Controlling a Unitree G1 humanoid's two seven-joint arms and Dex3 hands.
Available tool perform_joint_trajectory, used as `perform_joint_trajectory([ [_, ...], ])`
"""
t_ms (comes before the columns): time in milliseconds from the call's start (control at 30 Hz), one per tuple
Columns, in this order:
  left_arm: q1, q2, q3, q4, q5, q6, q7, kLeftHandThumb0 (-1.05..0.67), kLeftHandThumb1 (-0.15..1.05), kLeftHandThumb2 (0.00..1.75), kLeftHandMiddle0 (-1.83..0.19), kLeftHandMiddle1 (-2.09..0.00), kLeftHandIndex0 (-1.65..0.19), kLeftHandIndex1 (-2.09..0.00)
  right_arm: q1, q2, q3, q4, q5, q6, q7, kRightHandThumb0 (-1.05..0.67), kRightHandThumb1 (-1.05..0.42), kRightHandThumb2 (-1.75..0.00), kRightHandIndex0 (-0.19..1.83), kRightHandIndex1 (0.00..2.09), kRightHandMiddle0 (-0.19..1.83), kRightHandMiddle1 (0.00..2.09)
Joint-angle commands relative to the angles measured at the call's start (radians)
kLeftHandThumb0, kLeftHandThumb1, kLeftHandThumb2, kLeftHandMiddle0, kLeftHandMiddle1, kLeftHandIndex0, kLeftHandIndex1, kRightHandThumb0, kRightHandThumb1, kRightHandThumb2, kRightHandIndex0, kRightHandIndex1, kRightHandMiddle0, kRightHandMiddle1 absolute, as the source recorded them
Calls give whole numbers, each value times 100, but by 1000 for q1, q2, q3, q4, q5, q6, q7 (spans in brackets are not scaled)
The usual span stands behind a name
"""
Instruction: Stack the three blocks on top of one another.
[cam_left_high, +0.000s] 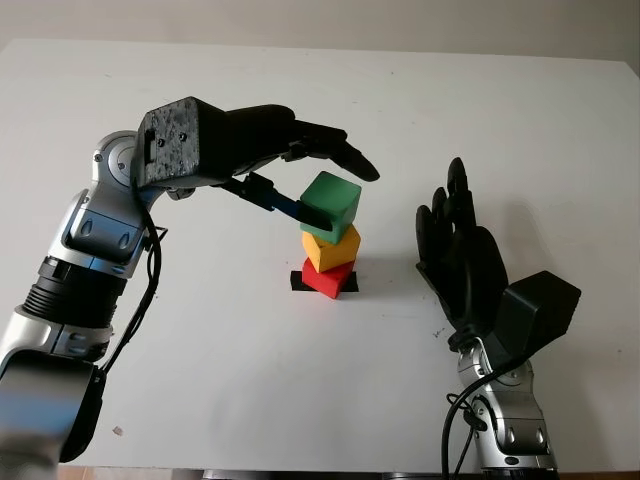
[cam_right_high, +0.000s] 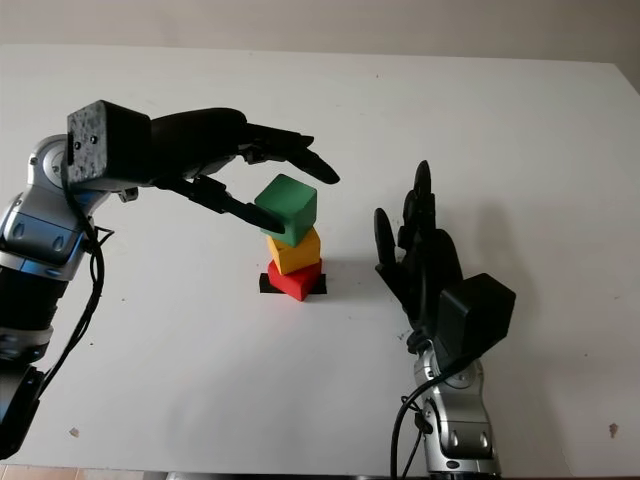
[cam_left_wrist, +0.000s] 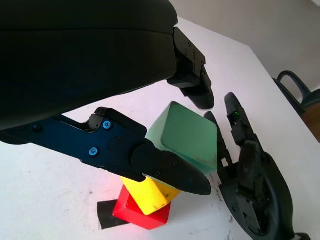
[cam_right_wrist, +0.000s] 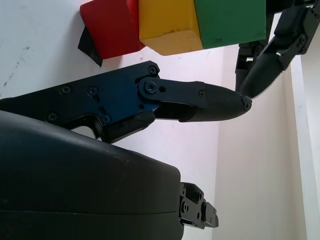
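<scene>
A red block (cam_left_high: 325, 281) sits on a black tape mark (cam_left_high: 297, 284) at mid-table, with a yellow block (cam_left_high: 331, 249) on it. On top, turned a little, stands a green block (cam_left_high: 333, 205). My left hand (cam_left_high: 336, 192) reaches in from the left and is letting go of the green block: the thumb (cam_left_high: 290, 209) is still at its near left face and the fingers (cam_left_high: 345, 155) are clear above it. In the left wrist view the green block (cam_left_wrist: 192, 137) lies between thumb and fingers. My right hand (cam_left_high: 455, 245) stands upright and open, a short way right of the stack.
The white table (cam_left_high: 200, 350) spreads out on all sides of the stack. In the left wrist view a dark chair (cam_left_wrist: 295, 90) stands beyond the far table edge.
</scene>
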Motion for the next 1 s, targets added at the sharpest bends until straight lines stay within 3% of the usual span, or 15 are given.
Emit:
perform_joint_trajectory([
  [0, 11, 16, 1, -35, 2, 7, -11, -57, 93, 5, 9, -4, -14, -20, 6, -4, -2, -4, -2, -14, -3, -71, -105, -51, -19, 0, -19, 0],
  [300, 75, 49, 62, -108, -70, -12, -24, -64, 93, 6, 16, -4, 7, -4, 6, -3, -2, -6, 1, -9, -2, -71, -105, -50, -19, 0, -19, 0],
  [467, 105, 54, 155, -109, -203, -16, -46, -69, 92, 5, 19, 0, 18, 0, 8, -3, 0, -6, 0, -12, 0, -71, -105, -51, -19, 0, -19, 0],
  [567, 154, 58, 235, -142, -235, -10, 22, -88, 102, 17, 19, 0, 19, 0, 7, -3, 1, -7, 0, -8, 0, -70, -105, -51, -19, 0, -19, 0],
  [600, 192, 51, 274, -178, -225, 10, 90, -91, 104, 27, 19, 0, 19, 0, 7, -2, 1, -9, 1, -5, -1, -71, -105, -51, -19, 0, -19, 0],
  [700, 286, -6, 387, -223, -292, 34, 230, -85, 105, 57, 19, 0, 19, 0, 10, 3, 2, -16, -2, 3, -10, -71, -105, -50, -19, 0, -19, 0],
  [833, 378, -95, 463, -206, -339, 3, 371, -82, 105, 65, 19, 0, 19, 0, 17, -4, 4, -30, -9, 12, -13, -70, -105, -51, -19, 0, -19, 0],
  [967, 492, -146, 486, -148, -329, -83, 426, -76, 105, 70, 19, 0, 19, 0, 21, -7, 2, -42, -18, 25, -20, -70, -105, -52, -19, 0, -19, 0],
])
